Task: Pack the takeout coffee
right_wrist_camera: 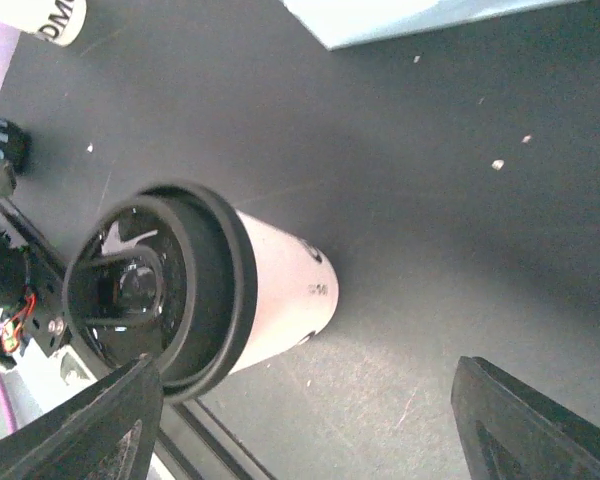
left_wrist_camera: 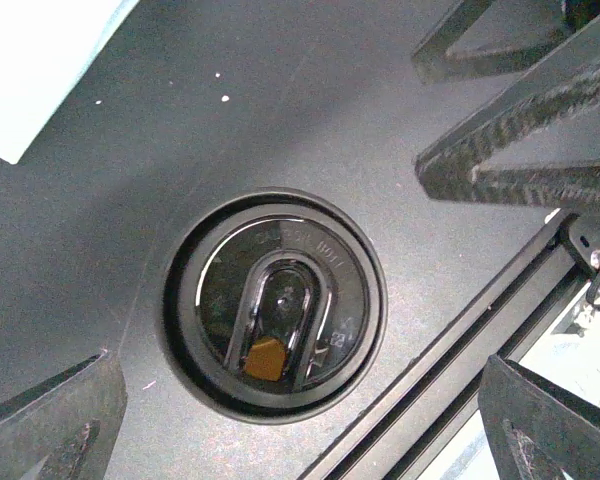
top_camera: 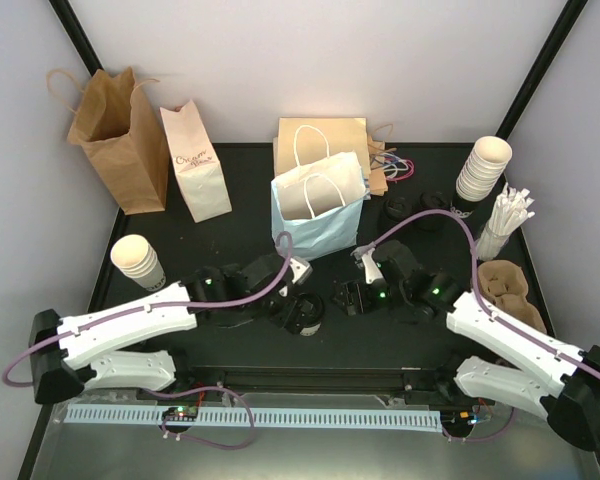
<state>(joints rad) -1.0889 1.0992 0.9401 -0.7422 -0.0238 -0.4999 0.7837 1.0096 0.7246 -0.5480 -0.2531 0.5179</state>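
Hovering straight over the coffee [top_camera: 309, 318], the left tool [left_wrist_camera: 298, 358] is released, its two carbon-weave fingers [left_wrist_camera: 50, 425] spread clear of the cup. Right of the coffee, the right tool [right_wrist_camera: 305, 365] is released too, touching nothing. The coffee stands upright on the counter [top_camera: 240, 225]: one smooth cream paper cylinder with small dark print low on its side, capped by a round glossy black plastic lid with a raised oval sip channel. Left of the coffee stands one stack of cream cups [top_camera: 137, 260]; right of it lie moulded brown pulp carriers [top_camera: 507, 290]. Beyond the coffee are four paper bags: one pale blue bag [top_camera: 318, 215] with white cord handles just behind it, one flat brown bag [top_camera: 325, 135] further back, one white bag [top_camera: 195, 165] with script print and one open brown bag [top_camera: 115, 140] to the far left. Far right of it stand a taller cup stack [top_camera: 483, 168] and a cup of white sticks [top_camera: 505, 220]. The counter is matte black, flecked with pale crumbs; pale walls [top_camera: 20, 120] close it in.
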